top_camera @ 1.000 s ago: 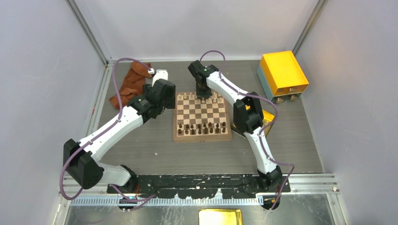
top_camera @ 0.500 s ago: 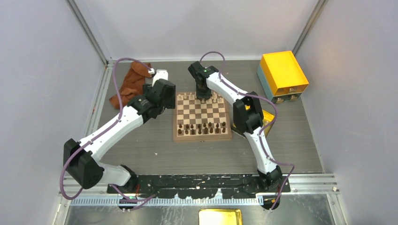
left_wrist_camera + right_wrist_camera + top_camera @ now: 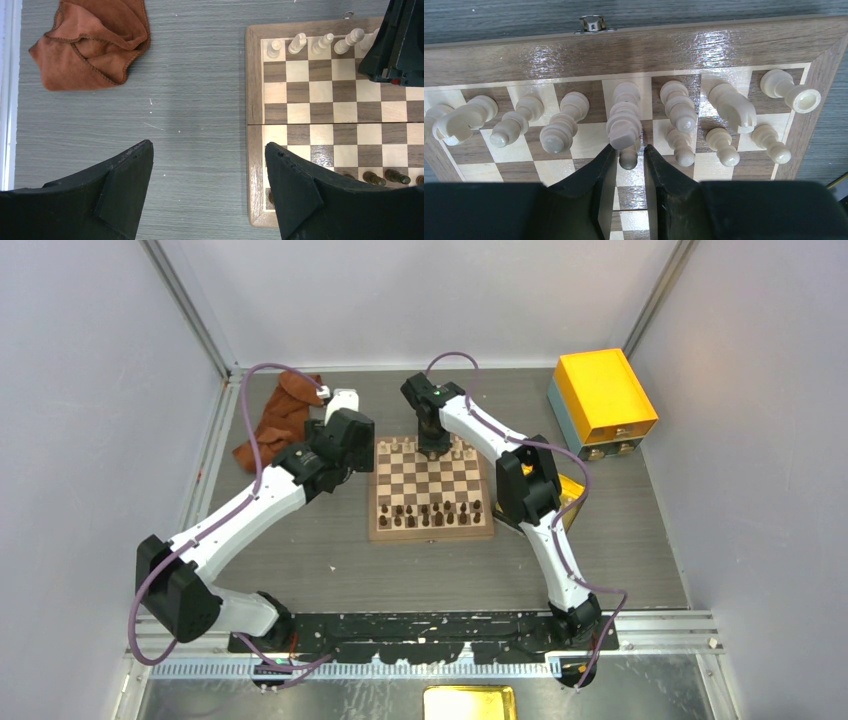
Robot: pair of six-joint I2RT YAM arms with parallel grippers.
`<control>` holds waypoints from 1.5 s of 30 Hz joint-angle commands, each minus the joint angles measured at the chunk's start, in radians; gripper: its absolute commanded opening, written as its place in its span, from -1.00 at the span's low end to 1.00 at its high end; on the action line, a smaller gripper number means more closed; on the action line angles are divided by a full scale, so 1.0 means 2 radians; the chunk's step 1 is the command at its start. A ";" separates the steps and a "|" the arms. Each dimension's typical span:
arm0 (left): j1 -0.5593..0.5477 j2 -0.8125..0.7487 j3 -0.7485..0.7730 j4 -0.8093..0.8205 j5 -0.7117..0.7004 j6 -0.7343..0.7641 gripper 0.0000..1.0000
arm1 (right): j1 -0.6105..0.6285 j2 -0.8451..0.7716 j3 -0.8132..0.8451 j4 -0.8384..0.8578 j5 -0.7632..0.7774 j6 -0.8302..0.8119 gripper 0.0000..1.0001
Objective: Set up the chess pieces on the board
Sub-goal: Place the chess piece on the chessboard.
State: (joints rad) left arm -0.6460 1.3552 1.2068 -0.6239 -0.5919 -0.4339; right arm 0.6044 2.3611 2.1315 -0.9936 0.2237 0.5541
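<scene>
The board [image 3: 430, 531] lies mid-table, with cream chess pieces [image 3: 418, 447] along its far rows and dark chessmen [image 3: 430, 512] along the near rows. My right gripper [image 3: 432, 445] hangs over the far rows. In the right wrist view its fingers [image 3: 630, 149] stand narrowly apart on either side of an upright cream pawn [image 3: 628, 157], with a thin gap on each side. The back row of cream pieces [image 3: 676, 110] stands on the board [image 3: 674, 47] just beyond. My left gripper [image 3: 350, 455] is wide open and empty [image 3: 209, 147] over the table at the board's left edge [image 3: 254, 125].
A rust-brown cloth [image 3: 275, 420] lies far left and also shows in the left wrist view [image 3: 92, 42]. An orange-yellow box [image 3: 603, 395] stands far right. A yellow tray [image 3: 572, 490] peeks out behind my right arm. Grey walls enclose the table.
</scene>
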 commanded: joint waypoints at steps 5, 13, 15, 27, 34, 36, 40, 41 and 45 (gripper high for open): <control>0.002 0.000 0.005 0.024 -0.001 -0.003 0.65 | -0.002 -0.028 0.001 0.016 0.002 -0.007 -0.33; 0.002 0.000 0.006 0.023 0.000 -0.004 0.65 | -0.002 -0.037 -0.003 0.018 0.006 -0.009 -0.33; 0.001 0.001 0.006 0.023 0.001 -0.004 0.65 | -0.002 -0.039 -0.005 0.020 0.008 -0.009 -0.33; 0.002 0.002 0.008 0.023 0.002 -0.005 0.65 | -0.002 -0.051 -0.011 0.029 0.017 -0.017 -0.33; 0.001 0.003 0.011 0.023 0.002 -0.003 0.65 | -0.002 -0.057 -0.012 0.028 0.017 -0.019 -0.32; 0.002 0.003 0.012 0.023 0.002 -0.003 0.64 | -0.003 -0.059 -0.013 0.028 0.018 -0.020 -0.32; 0.001 0.003 0.012 0.022 0.002 -0.003 0.64 | -0.002 -0.063 -0.014 0.028 0.018 -0.021 -0.32; 0.002 0.003 0.013 0.022 0.002 -0.003 0.64 | -0.002 -0.064 -0.014 0.028 0.017 -0.021 -0.32; 0.001 0.003 0.014 0.022 0.002 -0.003 0.64 | -0.002 -0.068 -0.012 0.027 0.014 -0.022 -0.32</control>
State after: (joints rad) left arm -0.6460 1.3643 1.2068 -0.6212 -0.5816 -0.4366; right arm 0.6044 2.3234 2.0983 -0.9573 0.2382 0.5243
